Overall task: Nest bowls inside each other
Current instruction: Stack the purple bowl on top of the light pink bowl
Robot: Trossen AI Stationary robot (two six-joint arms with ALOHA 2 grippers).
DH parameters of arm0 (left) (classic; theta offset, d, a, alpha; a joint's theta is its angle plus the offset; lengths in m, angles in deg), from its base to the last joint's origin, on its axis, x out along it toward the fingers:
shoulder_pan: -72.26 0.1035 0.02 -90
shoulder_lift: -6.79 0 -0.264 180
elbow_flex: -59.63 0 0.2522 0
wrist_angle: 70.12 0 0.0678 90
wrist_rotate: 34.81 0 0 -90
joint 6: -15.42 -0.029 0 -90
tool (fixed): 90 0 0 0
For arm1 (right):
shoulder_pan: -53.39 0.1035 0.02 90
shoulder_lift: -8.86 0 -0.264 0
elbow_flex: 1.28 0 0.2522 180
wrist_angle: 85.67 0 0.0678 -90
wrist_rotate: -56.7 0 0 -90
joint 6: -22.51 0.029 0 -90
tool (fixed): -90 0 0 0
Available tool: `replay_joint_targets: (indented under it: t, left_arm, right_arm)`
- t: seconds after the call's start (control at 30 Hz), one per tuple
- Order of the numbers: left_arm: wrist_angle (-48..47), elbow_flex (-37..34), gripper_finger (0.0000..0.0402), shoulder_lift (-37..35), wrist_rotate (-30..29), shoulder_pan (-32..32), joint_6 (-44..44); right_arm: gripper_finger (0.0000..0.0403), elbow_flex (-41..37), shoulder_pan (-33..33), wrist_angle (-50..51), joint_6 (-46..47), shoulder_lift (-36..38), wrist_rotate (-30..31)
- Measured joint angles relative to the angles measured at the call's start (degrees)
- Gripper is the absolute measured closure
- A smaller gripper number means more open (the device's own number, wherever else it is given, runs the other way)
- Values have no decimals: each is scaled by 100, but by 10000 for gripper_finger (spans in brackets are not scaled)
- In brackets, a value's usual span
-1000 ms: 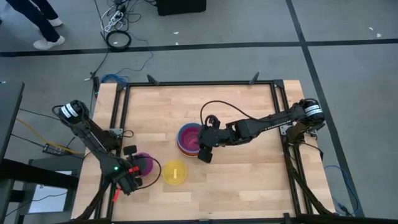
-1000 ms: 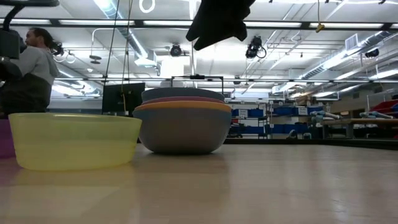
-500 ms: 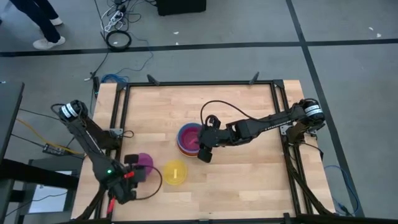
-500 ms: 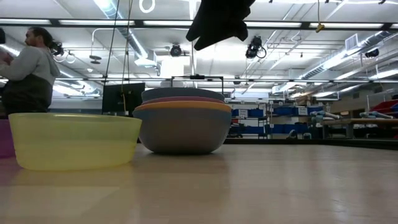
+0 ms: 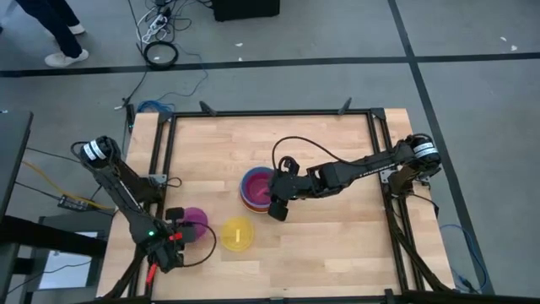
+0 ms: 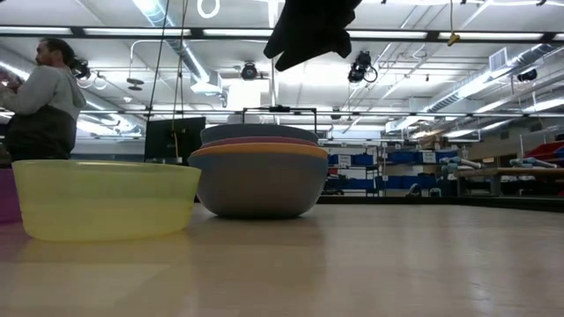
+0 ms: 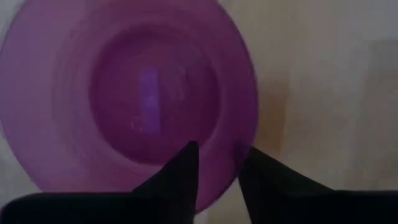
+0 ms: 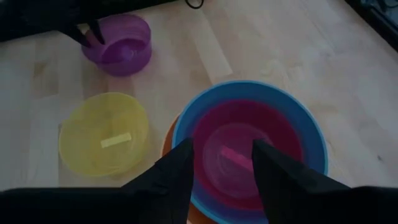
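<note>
The high view looks straight down on the whole light wooden table [image 5: 337, 236]. The low view sits at tabletop level, very close to the translucent yellow plastic bowl [image 6: 104, 198], facing the room behind. The left wrist view presses close over the purple plastic bowl [image 7: 124, 93]; the right wrist view, farther off, also shows both bowls.

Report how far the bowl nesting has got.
Done: a nested stack with the pink bowl innermost. In hand: the left gripper straddles the purple bowl rim, one finger inside, one outside. Left: purple, then the yellow bowl, still loose. The right gripper hovers open over the stack.
</note>
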Motion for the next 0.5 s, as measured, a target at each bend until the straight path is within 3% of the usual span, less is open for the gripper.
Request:
replay_joint_targets:
  t: [0.13, 0.27, 0.37, 0.43, 0.5]
  left_arm:
    - [-23, 71, 379, -69, -617, 143, -310]
    - [-410, 523, 394, -306, -2045, 554, -1009]
    - [-318, 936, 396, -522, -2734, 1203, -2098]
    - [68, 1146, 397, -633, -2786, 1784, -3128]
    - [729, 1261, 397, -637, -2444, 2396, -4239]
  right_arm:
    - [253, 1, 0, 58, -12, 0, 47]
    - [253, 1, 22, 569, 40, 9, 586]
    - [253, -1, 75, 1253, 362, 75, 1065]
    - [253, -1, 149, 1658, 669, 156, 1432]
    - [253, -1, 244, 2077, 954, 262, 1810]
